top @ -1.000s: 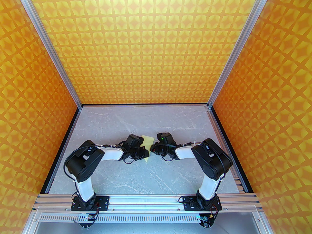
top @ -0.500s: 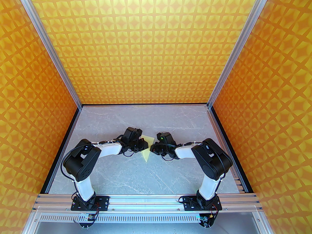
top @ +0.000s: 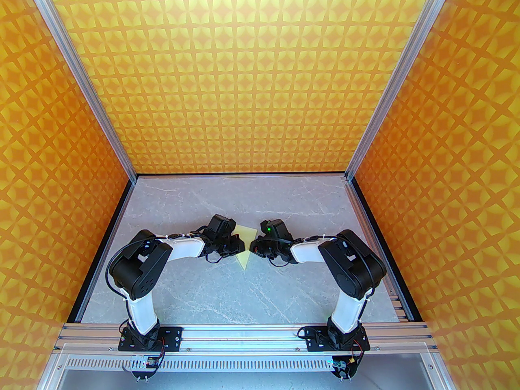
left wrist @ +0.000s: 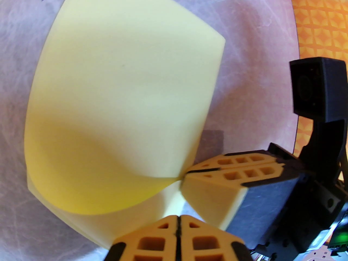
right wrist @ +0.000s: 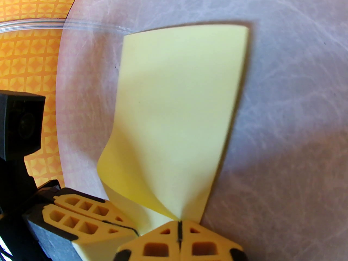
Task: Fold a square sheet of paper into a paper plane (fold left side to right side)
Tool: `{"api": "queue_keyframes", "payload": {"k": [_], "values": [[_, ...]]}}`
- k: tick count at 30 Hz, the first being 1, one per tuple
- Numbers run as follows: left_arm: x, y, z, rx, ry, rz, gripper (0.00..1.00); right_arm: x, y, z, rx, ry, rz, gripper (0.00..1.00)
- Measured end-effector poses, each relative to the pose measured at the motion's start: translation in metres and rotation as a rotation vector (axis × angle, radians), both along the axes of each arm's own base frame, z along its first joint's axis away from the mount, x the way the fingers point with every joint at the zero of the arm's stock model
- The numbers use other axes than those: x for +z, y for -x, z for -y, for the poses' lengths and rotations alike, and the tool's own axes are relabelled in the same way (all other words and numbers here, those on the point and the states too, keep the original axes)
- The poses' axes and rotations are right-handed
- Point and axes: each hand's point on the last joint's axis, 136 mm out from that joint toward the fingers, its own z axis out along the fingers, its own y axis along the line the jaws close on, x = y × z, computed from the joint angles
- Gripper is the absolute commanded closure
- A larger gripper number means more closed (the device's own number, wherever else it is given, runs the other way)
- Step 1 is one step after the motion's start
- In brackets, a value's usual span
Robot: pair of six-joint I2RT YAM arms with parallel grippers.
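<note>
One square sheet of paper (top: 244, 260), pale yellow, near the middle of the grey marble-look table (top: 195, 295). Folded over into two layers: a lower one flat on the surface, an upper flap bowed up above it. From overhead, a triangle with its sharp tip toward 6 o'clock.

Two arms, one on either side. Left arm (top: 183, 254) reaching in from 9 o'clock of the sheet, right arm (top: 308, 254) from 3 o'clock. Fingertips almost meeting over the paper's 3 o'clock edge.

Right gripper (right wrist: 179, 223): two orange fingers pressed tight together, pinching the gathered corner of the raised flap. Creases fanning away from the tips toward 12 o'clock in its own wrist view.

Left gripper (left wrist: 178, 220): two orange fingers likewise pressed together, at 6 o'clock in its own wrist view. Tips right at the edge of the lower layer; paper caught between them or merely touched, impossible to tell. Right fingers just beside, toward 2 o'clock from those tips.

Three orange patterned walls (top: 260, 75) around the table, at 9, 12 and 3 o'clock.
</note>
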Motion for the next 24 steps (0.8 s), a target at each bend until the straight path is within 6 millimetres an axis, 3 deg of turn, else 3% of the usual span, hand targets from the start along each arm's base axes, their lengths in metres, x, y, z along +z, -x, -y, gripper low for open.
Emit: {"api": "queue_keyframes", "payload": {"k": [15,19,24], "values": [[-0.01,0.0,-0.003,0.005,-0.018,-0.016,0.93,0.0,0.0,0.0,0.002,0.002,0.001,1.0],[-0.005,-0.002,-0.006,0.004,-0.024,-0.009,0.93,0.0,0.0,0.0,0.002,0.002,0.001,1.0],[0.011,-0.022,-0.008,0.014,-0.016,0.034,0.93,0.0,0.0,0.0,0.002,0.002,0.001,1.0]]}}
